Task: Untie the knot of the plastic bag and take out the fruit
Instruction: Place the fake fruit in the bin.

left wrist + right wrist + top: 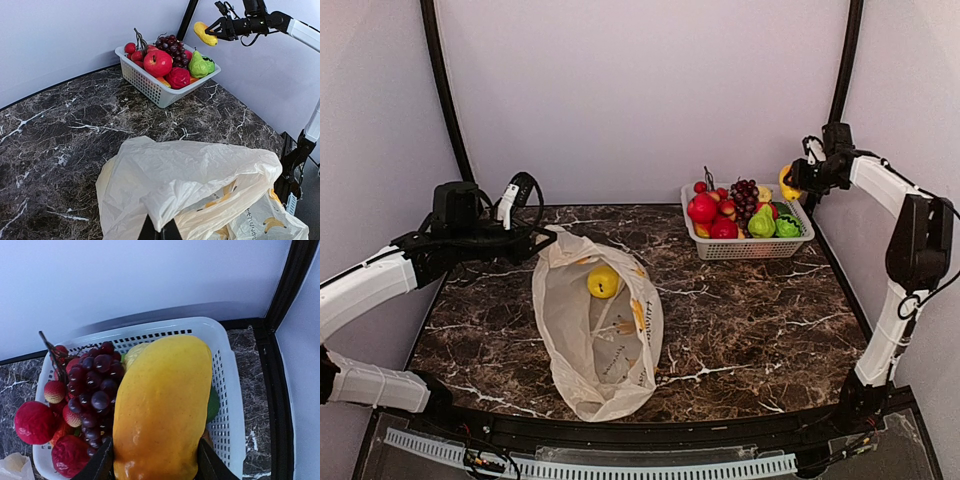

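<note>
Marble tabletop (750,330), dark with white veins, fills the overhead view. The plastic bag (620,370) lies on its left-centre part with its mouth spread wide toward the far left, and a round yellow fruit (603,281) sits just inside the mouth. The left hand (544,240) is pinched tight on the bag's far rim. A white basket (750,250) stands at the far right of the tabletop, well apart from the bag and heaped with fruit. The right hand (792,178) hangs above the basket's far right corner, half closed around a yellow mango (785,190). From the left wrist, the two fingers (167,232) of the left hand meet at the bottom edge with a fold of cream plastic clamped between them. The bag billows up in front of them, yellow print showing through at lower right. Beyond it the basket holds a red apple (157,62), dark purple grapes (172,47) and a green pear (197,65). The right hand with the mango is in the air over the basket's far right corner. From the right wrist, the mango fills the middle of the frame, gripped on both sides by the dark fingers (102,465), over the basket's right half. The grapes lie to its left with rough red berries (34,422) beside them, and a scrap of the bag shows at the lower left corner.
</note>
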Motion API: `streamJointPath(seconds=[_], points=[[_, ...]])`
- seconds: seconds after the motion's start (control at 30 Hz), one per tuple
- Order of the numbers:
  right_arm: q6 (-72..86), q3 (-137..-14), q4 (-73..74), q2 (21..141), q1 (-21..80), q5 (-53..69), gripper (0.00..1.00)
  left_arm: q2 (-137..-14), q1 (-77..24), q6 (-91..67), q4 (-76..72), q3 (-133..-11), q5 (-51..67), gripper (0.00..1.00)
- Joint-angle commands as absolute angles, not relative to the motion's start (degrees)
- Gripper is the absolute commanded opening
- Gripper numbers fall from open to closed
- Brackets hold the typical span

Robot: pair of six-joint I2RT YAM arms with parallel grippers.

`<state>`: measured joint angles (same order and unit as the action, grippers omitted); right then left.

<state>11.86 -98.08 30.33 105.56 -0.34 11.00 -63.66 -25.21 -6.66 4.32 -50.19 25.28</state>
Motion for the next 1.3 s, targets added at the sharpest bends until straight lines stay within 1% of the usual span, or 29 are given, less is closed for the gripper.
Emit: streamJointPath(seconds=[0.0,0.17,0.43,0.7,0.9,1.1,1.27], points=[[9.47,-104.03,32.14,110.61,-3.39,14.26,0.30,-63.87,-24.70,-6.23,3.21,-49.51,27.56,0.01],[8.91,-109.07,34.14,116.58,-4.12,14.99,0.30,-63.96,-24.61,-6.05,3.26,-49.31,27.55,0.01],[7.71,-114.95,36.36,122.91,-4.37,15.19,0.35,-64.57,-24.61,-5.89,3.55,-49.57,28.11,0.01],[6.81,-118.73,37.98,127.30,-4.66,16.62,0.45,-65.32,-24.60,-5.71,3.72,-49.73,28.23,0.01],[7.11,-119.24,38.06,127.96,-4.66,19.55,0.48,-65.75,-24.59,-5.65,3.86,-49.92,28.20,0.01],[7.25,-119.18,38.15,127.83,-4.66,20.91,0.56,-66.19,-24.61,-5.57,3.94,-50.01,28.46,0.01],[7.47,-119.14,38.06,127.88,-4.66,20.48,0.68,-66.31,-24.61,-5.61,3.95,-50.10,28.56,0.01]])
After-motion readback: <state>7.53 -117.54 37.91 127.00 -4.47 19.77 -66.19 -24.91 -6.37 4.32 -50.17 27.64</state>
